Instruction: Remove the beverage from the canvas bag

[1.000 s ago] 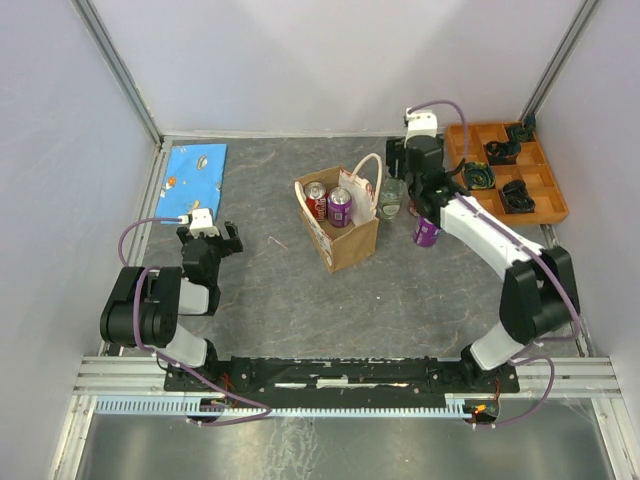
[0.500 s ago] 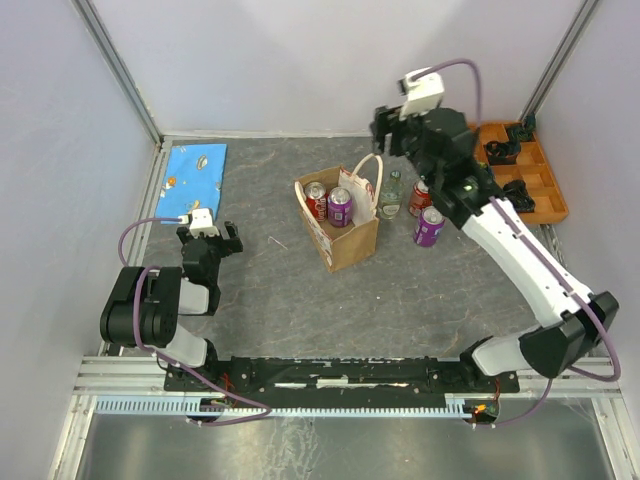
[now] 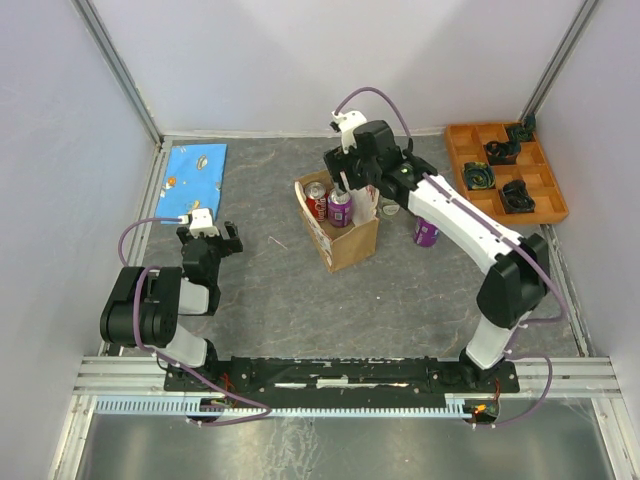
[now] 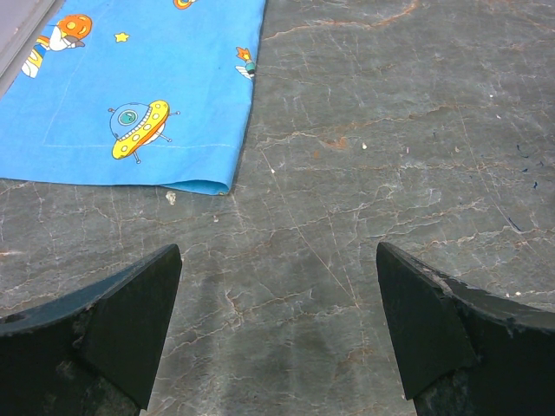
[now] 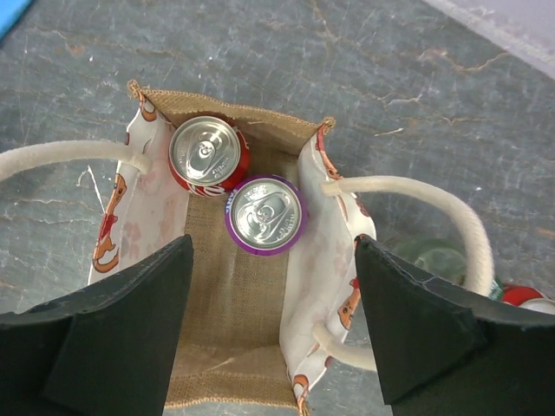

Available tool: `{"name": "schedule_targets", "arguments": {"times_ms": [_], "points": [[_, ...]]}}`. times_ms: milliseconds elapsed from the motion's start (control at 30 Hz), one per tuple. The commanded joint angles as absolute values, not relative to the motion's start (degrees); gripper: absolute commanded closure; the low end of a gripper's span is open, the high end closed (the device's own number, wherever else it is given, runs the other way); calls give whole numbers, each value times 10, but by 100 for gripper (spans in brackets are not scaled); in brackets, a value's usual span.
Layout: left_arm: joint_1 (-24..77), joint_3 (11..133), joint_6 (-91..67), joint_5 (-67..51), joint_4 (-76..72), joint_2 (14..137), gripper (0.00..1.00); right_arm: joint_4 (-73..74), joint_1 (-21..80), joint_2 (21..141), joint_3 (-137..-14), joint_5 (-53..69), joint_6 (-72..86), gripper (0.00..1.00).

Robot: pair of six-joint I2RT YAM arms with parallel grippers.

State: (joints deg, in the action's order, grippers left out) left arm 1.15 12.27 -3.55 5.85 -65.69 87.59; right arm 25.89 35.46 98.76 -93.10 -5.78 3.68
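Seeing right gripper (image 5: 273,251) spread wide above canvas bag (image 5: 232,347), mid-table (image 4: 390,130) toward far edge; red can (image 5: 206,154), purple can (image 5: 264,214) upright inside. Left gripper (image 4: 277,250) spread near blue cloth (image 4: 130,87).

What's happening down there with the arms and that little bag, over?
Both open: right tool above canvas bag, left tool over table. Inside, red can and purple can upright. Bag handles flopped aside, opening clear.
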Motion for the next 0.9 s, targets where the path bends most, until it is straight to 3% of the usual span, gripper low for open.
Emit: {"name": "schedule_targets", "arguments": {"times_ms": [0, 400, 533, 867], "points": [[14, 134, -11, 65, -676, 871, 1, 277, 355, 1019, -977, -33, 50, 16], [14, 134, -10, 64, -676, 870, 1, 289, 356, 1091, -985, -46, 46, 12], [14, 134, -11, 64, -676, 871, 1, 289, 357, 1105, -984, -46, 44, 1], [14, 134, -10, 64, -676, 870, 1, 287, 357, 1149, -991, -53, 42, 1]]}}
